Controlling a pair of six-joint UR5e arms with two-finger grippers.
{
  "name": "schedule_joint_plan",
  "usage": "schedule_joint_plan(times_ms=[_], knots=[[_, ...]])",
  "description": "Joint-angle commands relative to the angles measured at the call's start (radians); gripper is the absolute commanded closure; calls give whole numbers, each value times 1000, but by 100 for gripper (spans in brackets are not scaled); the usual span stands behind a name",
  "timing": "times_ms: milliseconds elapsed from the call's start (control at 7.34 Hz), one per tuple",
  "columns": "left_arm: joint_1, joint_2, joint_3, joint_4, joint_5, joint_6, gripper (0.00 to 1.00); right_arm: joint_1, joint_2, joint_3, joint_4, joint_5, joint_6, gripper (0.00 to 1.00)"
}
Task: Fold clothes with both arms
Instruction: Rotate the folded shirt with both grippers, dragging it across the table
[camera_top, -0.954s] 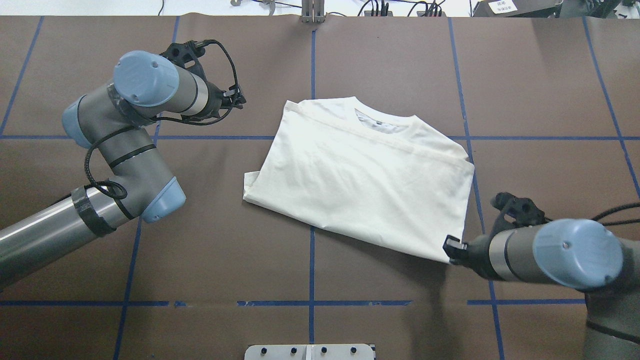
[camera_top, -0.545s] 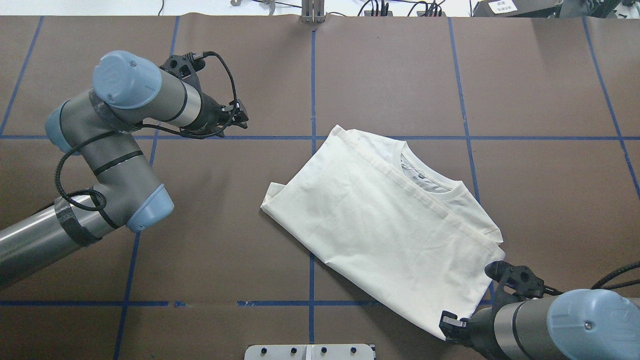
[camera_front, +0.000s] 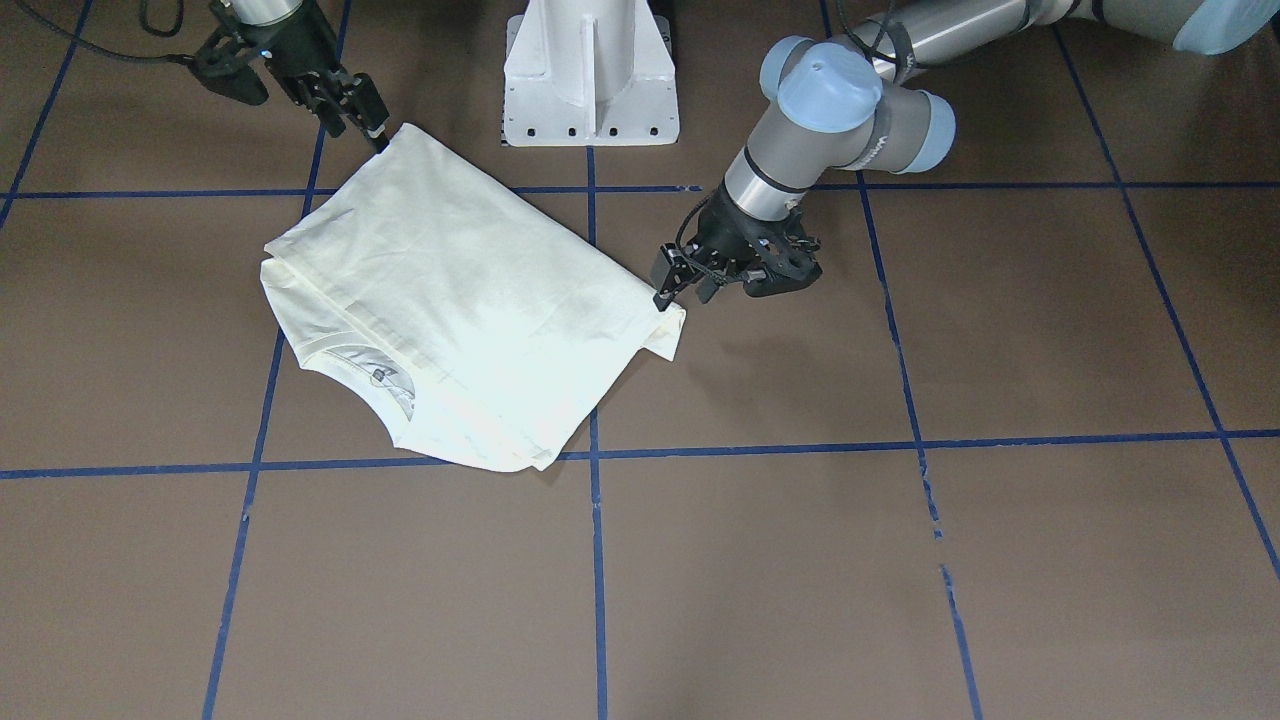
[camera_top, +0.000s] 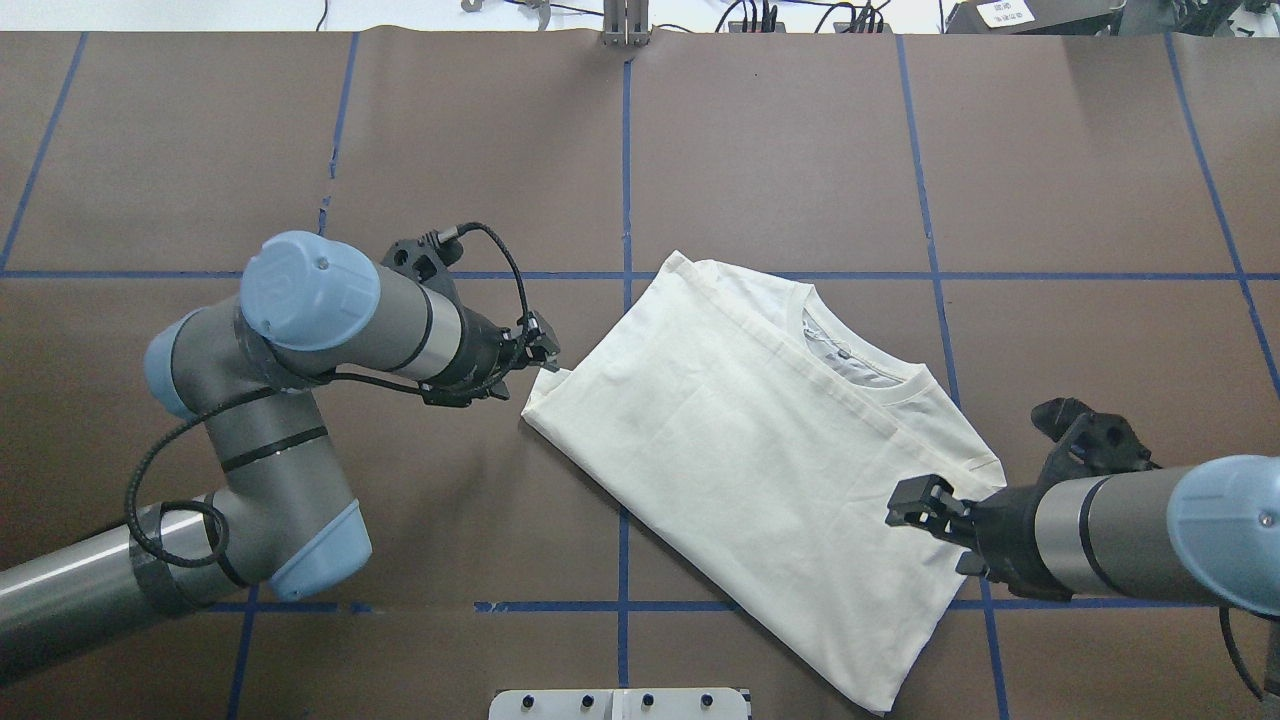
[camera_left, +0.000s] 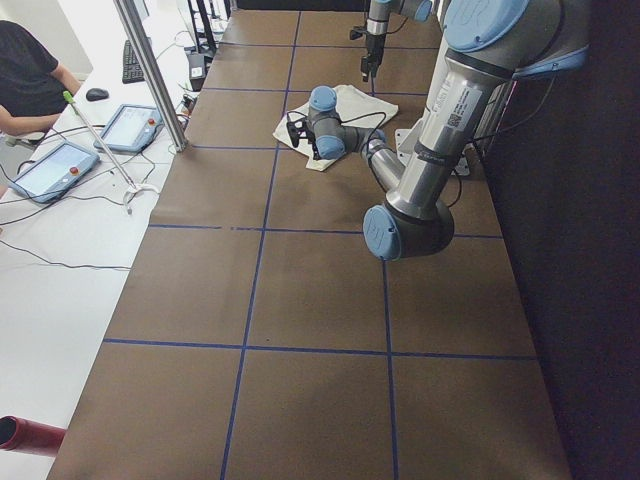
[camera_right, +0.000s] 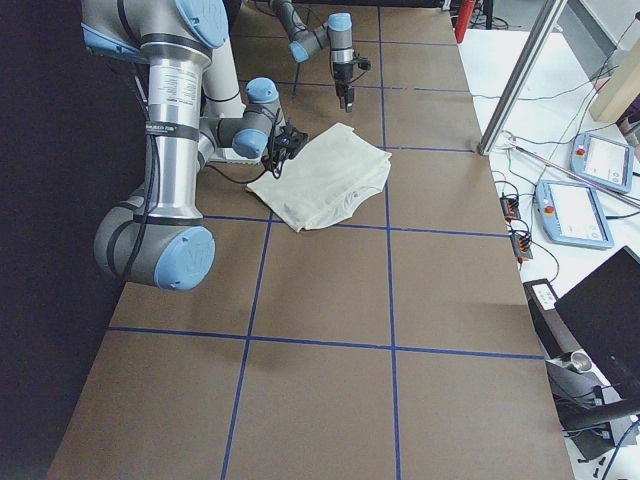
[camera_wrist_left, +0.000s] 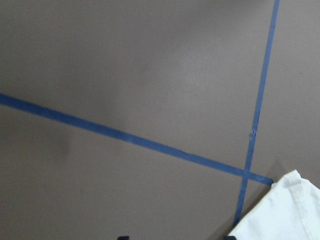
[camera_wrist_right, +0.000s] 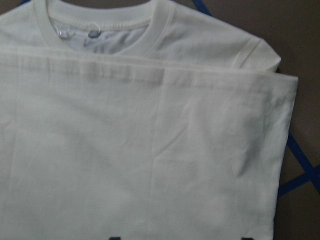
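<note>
cream shirt (camera_top: 760, 470); left claw (camera_top: 545, 357) spread beside corner; right claw (camera_top: 911, 501) spread

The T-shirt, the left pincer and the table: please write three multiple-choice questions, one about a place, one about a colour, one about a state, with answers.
1. Where is the left pincer? A. beside a corner of the T-shirt. B. on its middle. C. far away from it.
2. What colour are the tape lines on the table? A. red. B. yellow. C. blue.
3. How is the T-shirt? A. hanging in the air. B. folded flat, collar showing. C. crumpled up.
Answers: A, its tips are at the shirt's left corner from overhead; C, every line is blue; B, layered edges lie flat.
</note>
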Motion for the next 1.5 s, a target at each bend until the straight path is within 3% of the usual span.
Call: schedule_joint_plan(times_ms=[0,545,817,954,1362], knots=[[65,1,8,2,46,-32,36,77,4,-47,0,-6,-32,0],[65,-22,79,-2,97,-19,40,77,4,-54,0,-6,-32,0],[65,-23,93,2,99,-29,69,77,4,-57,0,-6,-32,0],[65,-25,90,2,100,-29,100,77,6,-63,0,-6,-32,0],[6,-28,84,54,109,61,100,75,10,-66,0,-6,-31,0]])
